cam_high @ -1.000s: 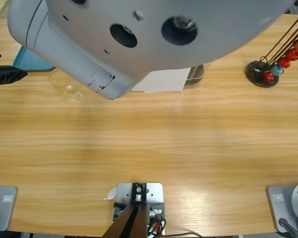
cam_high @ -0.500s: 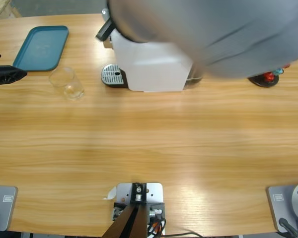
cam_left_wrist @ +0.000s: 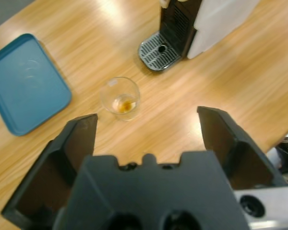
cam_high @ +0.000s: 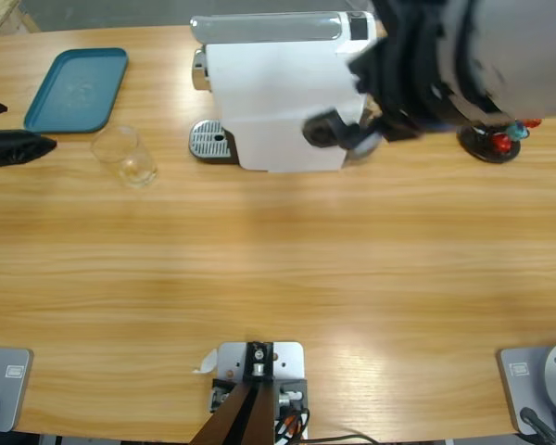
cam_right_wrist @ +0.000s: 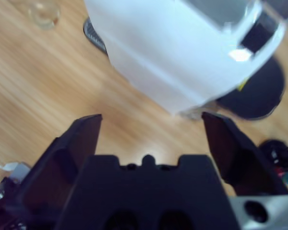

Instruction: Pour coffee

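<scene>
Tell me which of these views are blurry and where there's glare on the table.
High view: the arm at upper right is smeared, the table sharp. Right wrist view: soft all over, the white coffee machine blurred. Left wrist view: the sharpest one, the glass and the blue tray clear, with bright glare on the wood near the top.

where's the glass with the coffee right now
In the high view the glass stands on the table's left part, just below the teal tray and left of the coffee machine's drip grate.
</scene>
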